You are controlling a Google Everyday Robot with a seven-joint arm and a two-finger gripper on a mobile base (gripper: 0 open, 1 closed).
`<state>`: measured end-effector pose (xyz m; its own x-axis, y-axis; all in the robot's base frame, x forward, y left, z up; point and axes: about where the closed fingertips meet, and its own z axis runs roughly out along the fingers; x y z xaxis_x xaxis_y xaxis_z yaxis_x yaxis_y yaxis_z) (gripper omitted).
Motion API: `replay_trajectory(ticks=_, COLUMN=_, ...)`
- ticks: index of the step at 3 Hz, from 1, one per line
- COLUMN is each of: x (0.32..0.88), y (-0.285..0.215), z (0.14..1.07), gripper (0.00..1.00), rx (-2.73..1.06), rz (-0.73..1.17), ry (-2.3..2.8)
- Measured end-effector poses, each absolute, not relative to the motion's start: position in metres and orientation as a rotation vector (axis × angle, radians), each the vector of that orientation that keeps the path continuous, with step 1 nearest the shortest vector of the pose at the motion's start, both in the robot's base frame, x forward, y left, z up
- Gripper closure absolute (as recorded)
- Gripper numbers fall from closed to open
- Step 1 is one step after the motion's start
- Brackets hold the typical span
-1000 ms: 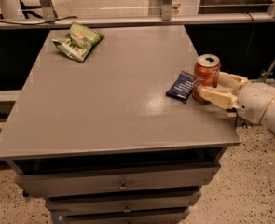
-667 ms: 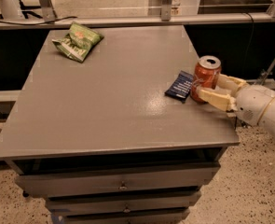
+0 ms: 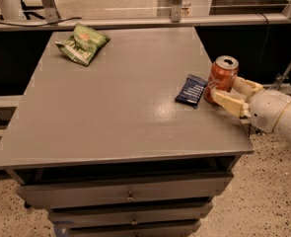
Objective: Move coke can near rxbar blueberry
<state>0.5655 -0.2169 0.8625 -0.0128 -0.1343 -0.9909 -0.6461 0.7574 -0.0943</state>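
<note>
The red-orange coke can (image 3: 222, 76) stands upright near the table's right edge. The dark navy rxbar blueberry (image 3: 191, 90) lies flat just to its left, with a small gap between them. My gripper (image 3: 226, 89) reaches in from the right. Its cream fingers (image 3: 230, 103) sit on either side of the can's lower half and are opening. The white arm (image 3: 273, 113) extends off the table's right side.
A green chip bag (image 3: 82, 43) lies at the table's far left corner. The grey table (image 3: 110, 112) has drawers below its front edge. A metal rail and posts run along the back.
</note>
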Motion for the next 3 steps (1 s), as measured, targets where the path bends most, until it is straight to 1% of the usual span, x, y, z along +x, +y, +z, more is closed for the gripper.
replay_trajectory(ticks=1, x=0.559, y=-0.235, z=0.884, gripper=0.0, rx=-0.687, rz=0.439, ry=1.558)
replay_trajectory(ticks=2, x=0.539, y=-0.271, z=0.915, gripper=0.0, rx=-0.73, rz=0.404, ry=1.575)
replay_trajectory(ticks=3, x=0.515, y=-0.318, z=0.944, gripper=0.0, rx=-0.772, rz=0.378, ry=1.59)
